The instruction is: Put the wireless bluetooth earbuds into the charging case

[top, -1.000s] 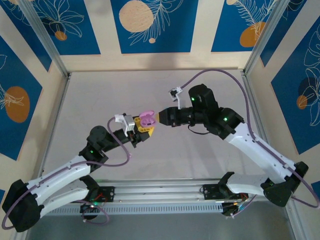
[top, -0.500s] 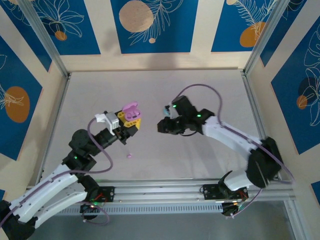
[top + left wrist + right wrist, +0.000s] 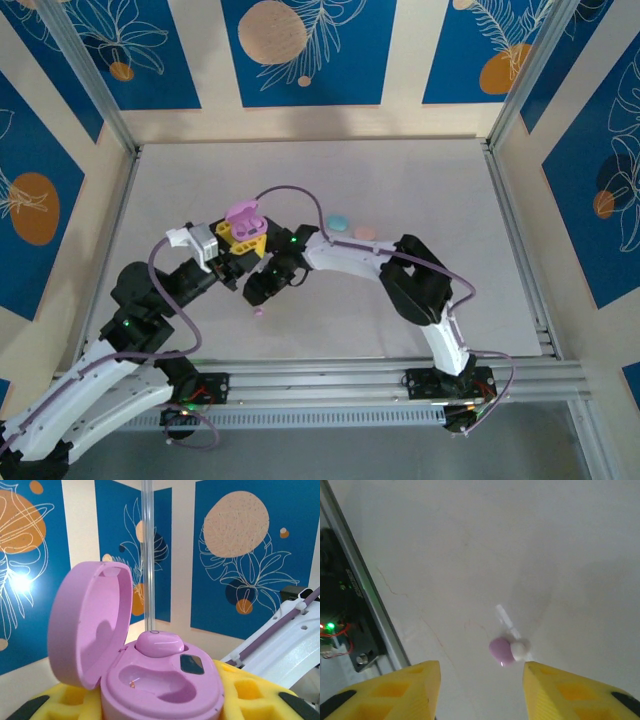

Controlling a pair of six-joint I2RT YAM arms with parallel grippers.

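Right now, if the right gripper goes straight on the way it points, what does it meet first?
Most likely the lilac-pink earbud lying on the table. In the wrist view it is just ahead of the open right gripper, slightly toward one finger. Depth is hard to judge.

No legible text — no labels.

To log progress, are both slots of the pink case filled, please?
No, one bud sits in the case; the other slot is empty.
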